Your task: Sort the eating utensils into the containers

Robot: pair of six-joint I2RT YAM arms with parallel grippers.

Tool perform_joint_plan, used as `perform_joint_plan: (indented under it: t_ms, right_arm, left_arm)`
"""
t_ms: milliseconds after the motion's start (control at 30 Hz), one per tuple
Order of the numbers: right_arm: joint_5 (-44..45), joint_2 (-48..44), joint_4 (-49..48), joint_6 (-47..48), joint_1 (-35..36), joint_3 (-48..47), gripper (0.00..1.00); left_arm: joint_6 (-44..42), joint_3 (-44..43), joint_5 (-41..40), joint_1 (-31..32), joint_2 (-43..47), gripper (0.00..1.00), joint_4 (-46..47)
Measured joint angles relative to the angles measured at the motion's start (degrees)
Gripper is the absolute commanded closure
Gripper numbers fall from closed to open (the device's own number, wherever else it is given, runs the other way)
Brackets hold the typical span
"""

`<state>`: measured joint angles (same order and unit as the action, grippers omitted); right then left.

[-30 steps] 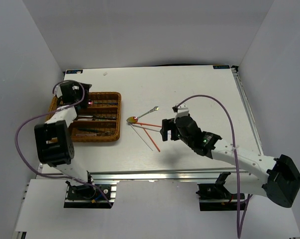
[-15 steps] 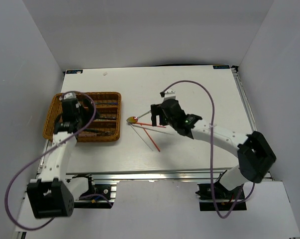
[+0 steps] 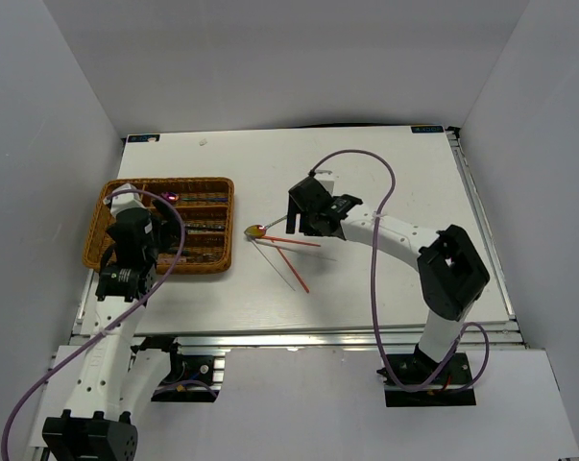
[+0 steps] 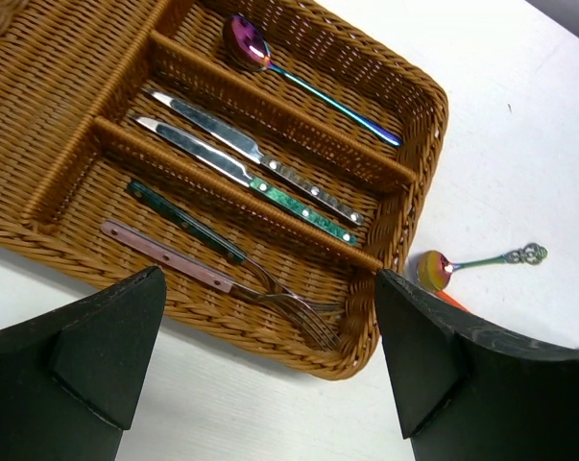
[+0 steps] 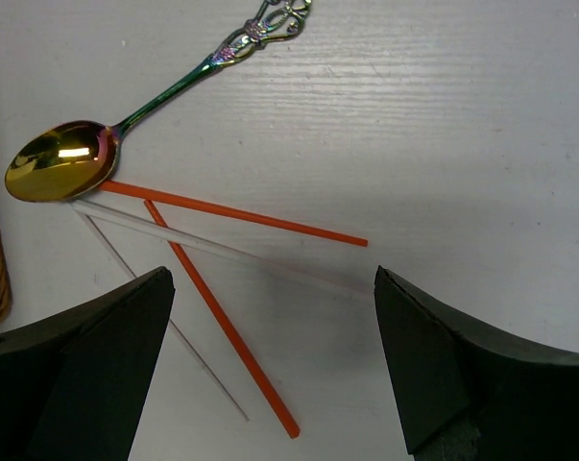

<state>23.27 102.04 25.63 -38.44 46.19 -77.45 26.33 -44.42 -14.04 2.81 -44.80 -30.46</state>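
The brown woven wicker tray (image 4: 409, 202) lies under the left claw (image 4: 270, 279), whose jaws stand wide and empty above its part-filled slots. The right claw (image 5: 273, 274), equally wide and empty, hovers over the loose pieces on the white table (image 5: 462, 115), so the step in hand looks like a pickup. The gold-bowled spoon with an ornate handle (image 5: 159, 96) lies just ahead of its tips. The thin red chopsticks (image 5: 236, 214) and the pale silver chopsticks (image 5: 203, 242) lie directly between them (crossed, lying flat). Next it should drop low and close astride one stick.
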Motion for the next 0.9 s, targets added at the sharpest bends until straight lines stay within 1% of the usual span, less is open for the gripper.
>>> perform_joint_plan:
  t_ms: [300,700,900]
  right_arm:
    - [0.46,-4.83,-0.46,-1.97,0.00,3.48,0.11]
    - [0.83,-9.03,-1.81,-2.84,0.00,7.50,0.11]
    - [0.13,-14.34,-3.19,-3.45,0.00,11.96,0.11]
  left_arm:
    - [0.02,0.00,-2.51,0.00,0.52,0.02,-0.07]
    - [0.00,0.02,-2.78,0.00,0.72,0.02,-0.42]
    - [0.00,0.02,-2.73,0.00,0.81,0.02,-0.42]
